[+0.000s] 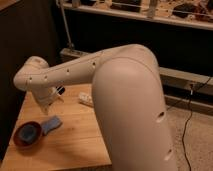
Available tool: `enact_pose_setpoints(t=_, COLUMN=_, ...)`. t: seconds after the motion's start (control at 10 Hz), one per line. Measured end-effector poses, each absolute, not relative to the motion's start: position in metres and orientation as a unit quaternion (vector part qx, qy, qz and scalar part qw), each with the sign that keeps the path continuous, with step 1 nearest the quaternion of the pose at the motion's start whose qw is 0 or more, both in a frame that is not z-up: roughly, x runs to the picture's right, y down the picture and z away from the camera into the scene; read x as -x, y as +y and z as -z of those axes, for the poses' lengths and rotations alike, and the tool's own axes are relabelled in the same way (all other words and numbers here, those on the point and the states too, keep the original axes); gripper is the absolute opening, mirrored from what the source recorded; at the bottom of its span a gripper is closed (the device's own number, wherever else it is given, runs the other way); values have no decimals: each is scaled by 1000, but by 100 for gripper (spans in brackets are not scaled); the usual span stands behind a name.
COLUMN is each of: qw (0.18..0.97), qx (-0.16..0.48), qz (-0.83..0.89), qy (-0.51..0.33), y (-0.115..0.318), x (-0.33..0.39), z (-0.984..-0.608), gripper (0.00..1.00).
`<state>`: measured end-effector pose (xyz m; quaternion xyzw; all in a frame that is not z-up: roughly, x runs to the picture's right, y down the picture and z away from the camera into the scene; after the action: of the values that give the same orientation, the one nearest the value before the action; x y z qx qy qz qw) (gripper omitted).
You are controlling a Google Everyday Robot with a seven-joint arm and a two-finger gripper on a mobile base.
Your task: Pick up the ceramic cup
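The ceramic cup [31, 131] is small, round and blue. It appears to sit inside the wider reddish-brown bowl [18, 140] at the front left of the wooden table [70, 145]. A flat pale blue-grey piece [51, 123] lies against the bowl's right side. My gripper [47, 102] hangs from the white wrist over the table's left part. It is above and behind the cup, a little to its right, and apart from it. Its open fingers show below the wrist.
My large white arm [130, 100] crosses the view and hides the table's right side. A white object [86, 99] lies mid-table by the arm. A dark object [60, 91] shows behind the wrist. A dark wall stands on the left. A cable runs over the floor on the right.
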<state>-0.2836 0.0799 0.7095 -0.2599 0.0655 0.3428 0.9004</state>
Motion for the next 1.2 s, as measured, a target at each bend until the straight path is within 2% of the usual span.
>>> enact_pose_setpoints(t=0.3, qw=921, qx=256, qz=-288, qy=54, y=90, x=313, z=-705, gripper=65)
enact_pose_setpoints(t=0.9, qw=933, qx=289, qz=-208, qy=49, y=147, x=350, z=-695, gripper=65)
enact_pose_setpoints(t=1.2, qw=935, qx=293, qz=-197, qy=43, y=154, x=365, z=-694, gripper=65)
